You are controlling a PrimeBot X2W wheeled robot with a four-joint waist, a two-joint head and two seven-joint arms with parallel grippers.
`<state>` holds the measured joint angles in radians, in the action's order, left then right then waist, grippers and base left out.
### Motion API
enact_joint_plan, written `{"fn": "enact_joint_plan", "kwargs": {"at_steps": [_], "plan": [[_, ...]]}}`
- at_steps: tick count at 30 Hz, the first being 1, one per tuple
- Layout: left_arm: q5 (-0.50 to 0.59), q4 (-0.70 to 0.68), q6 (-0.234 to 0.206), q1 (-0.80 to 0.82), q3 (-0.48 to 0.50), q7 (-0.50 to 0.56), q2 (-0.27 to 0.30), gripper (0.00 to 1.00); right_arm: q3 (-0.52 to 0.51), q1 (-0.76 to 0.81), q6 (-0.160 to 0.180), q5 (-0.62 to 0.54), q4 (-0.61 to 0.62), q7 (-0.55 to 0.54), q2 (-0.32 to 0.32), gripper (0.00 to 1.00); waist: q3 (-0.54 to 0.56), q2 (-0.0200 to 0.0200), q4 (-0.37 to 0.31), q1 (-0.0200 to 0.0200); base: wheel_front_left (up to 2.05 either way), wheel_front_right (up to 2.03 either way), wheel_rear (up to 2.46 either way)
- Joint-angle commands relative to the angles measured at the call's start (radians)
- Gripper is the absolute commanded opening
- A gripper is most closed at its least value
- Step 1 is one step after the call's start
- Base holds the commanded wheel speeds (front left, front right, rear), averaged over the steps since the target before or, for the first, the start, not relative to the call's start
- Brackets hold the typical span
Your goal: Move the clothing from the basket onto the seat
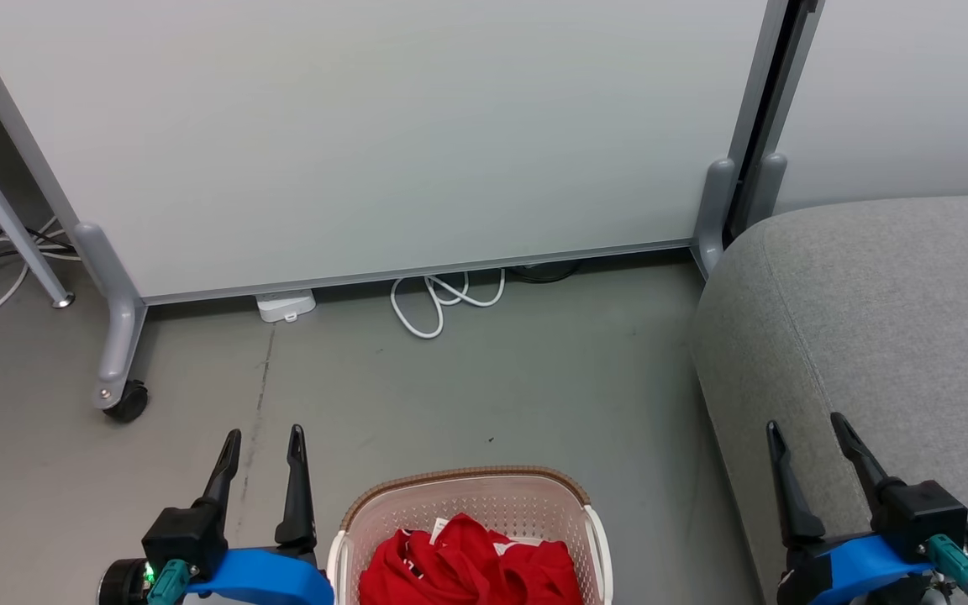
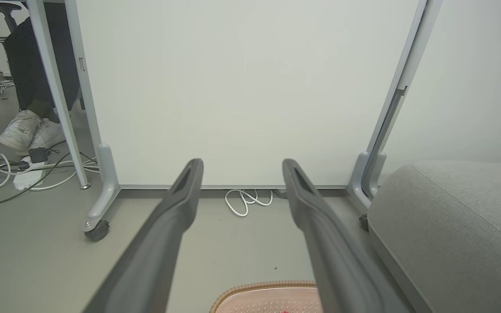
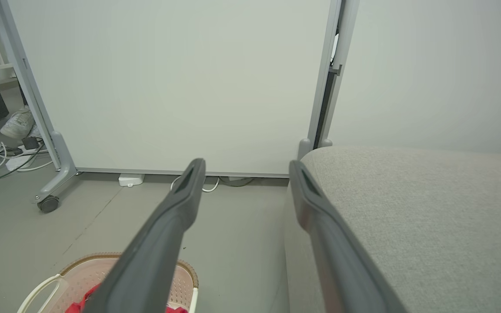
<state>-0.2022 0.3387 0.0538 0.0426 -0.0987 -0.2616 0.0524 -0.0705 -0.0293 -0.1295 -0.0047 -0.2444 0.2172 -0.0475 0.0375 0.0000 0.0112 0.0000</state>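
Red clothing (image 1: 467, 565) lies bunched inside the cream basket (image 1: 467, 489), which stands on the floor at the bottom middle of the head view; a white tag shows near the heap's top. The basket's brown rim (image 2: 268, 287) peeks in low in the left wrist view, and the basket (image 3: 81, 274) shows at the lower left of the right wrist view with a bit of red clothing (image 3: 86, 298). The grey seat (image 1: 887, 336) fills the right. My left gripper (image 1: 261, 445) is open, left of the basket. My right gripper (image 1: 807, 433) is open over the seat's left edge.
A wheeled white partition panel (image 1: 366, 134) stands across the back, with a castor (image 1: 124, 402) at the left. A white cable (image 1: 442, 302) and power strip (image 1: 286, 304) lie at its foot. A person's white shoes (image 2: 31, 130) and more cables (image 2: 11, 169) are far left.
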Motion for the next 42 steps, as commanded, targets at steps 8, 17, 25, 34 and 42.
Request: {"fn": "enact_joint_plan", "kwargs": {"at_steps": [8,17,25,34,42], "plan": [[-0.010,0.077,0.005,0.006,-0.001,-0.003,0.000,1.00,0.026,-0.009,-0.002,0.010,0.012,0.005,-0.005,1.00,-0.031,0.0000,-0.037,0.0000,0.00,0.00,0.00],[-0.021,0.239,0.027,0.119,-0.023,0.036,0.022,1.00,0.088,-0.072,-0.002,0.006,0.066,0.005,-0.004,1.00,-0.203,0.0000,-0.133,0.0000,0.00,0.00,0.00],[-0.017,0.415,0.045,0.282,-0.048,0.077,0.046,1.00,0.146,-0.164,-0.001,0.028,0.106,0.021,-0.004,1.00,-0.426,0.0000,-0.218,0.0000,0.00,0.00,0.00],[-0.017,0.571,0.034,0.460,-0.058,0.173,0.082,1.00,0.176,-0.257,-0.001,0.065,0.127,0.043,-0.003,1.00,-0.642,0.0000,-0.283,0.0000,0.00,0.00,0.00],[-0.035,0.678,0.016,0.553,-0.046,0.227,0.107,1.00,0.218,-0.303,-0.001,0.108,0.131,0.049,-0.003,1.00,-0.731,0.0000,-0.333,0.0000,0.00,0.00,0.00]]}}
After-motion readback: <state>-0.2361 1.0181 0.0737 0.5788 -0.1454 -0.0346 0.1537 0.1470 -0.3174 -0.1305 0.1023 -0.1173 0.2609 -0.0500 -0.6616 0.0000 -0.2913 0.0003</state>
